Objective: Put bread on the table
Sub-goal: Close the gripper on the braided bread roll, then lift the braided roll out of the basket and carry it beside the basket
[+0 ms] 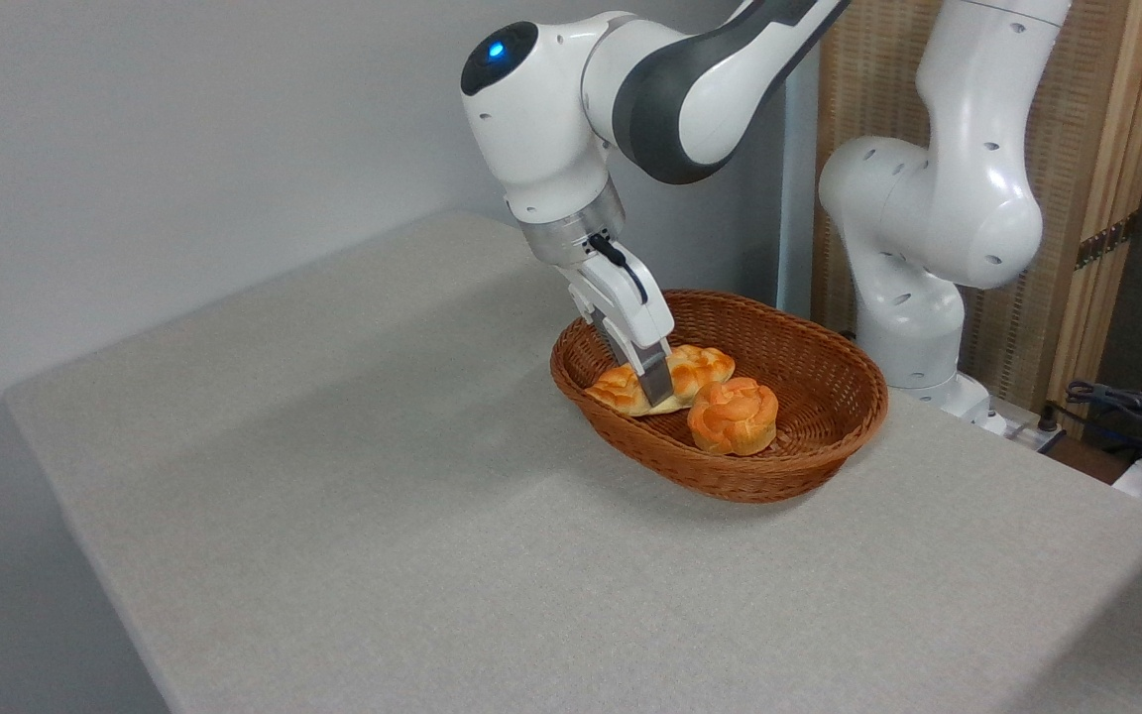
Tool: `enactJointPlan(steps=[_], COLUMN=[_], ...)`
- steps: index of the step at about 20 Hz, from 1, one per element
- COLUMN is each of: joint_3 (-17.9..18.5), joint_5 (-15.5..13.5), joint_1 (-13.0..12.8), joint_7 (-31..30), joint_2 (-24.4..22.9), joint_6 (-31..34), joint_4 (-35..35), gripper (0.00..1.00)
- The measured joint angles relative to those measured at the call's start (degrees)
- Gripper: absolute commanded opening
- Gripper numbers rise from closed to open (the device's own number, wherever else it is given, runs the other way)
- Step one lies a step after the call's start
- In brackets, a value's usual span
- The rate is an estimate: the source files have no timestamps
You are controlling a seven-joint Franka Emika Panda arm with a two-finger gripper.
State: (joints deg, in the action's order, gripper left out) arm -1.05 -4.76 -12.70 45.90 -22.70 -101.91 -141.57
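Up front is the big flat table w/ a light grey-beige cloth-like top and round corners, bare on this near side. A bit further back sits the oval brown wicker basket. At the basket's near side is a small round orange knotted bun. Just behind it, on the left, lies the long pointed braided bread, golden-yellow w/ orange-brown toasted bumps, just beside the bun. So the bread is in the basket, not on the table yet. The job looks only just begun: the bread needs a grab, a lift over the rim & a set-down on the cloth. The white robot arm's claw points down into the basket, right at the middle of the bread. One grey finger shows in front of the loaf; the other's tip is hidden, but the claw is part open; can't tell if it grips the bread. Behind, a grey wall & a wood screen.
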Motion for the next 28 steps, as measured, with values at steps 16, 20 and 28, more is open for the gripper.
enactJointPlan(steps=[16,20,28], joint_3=[0.91,1.91,1.43], joint_5=[0.0,0.0,-0.01], joint_1=[-0.15,0.04,-0.36], joint_7=[-1.77,-3.7,-9.78], joint_2=[4.28,16.05,33.58], joint_6=[13.5,13.29,3.2], joint_4=[22.44,34.1,43.63], gripper=[0.29,0.3,0.77])
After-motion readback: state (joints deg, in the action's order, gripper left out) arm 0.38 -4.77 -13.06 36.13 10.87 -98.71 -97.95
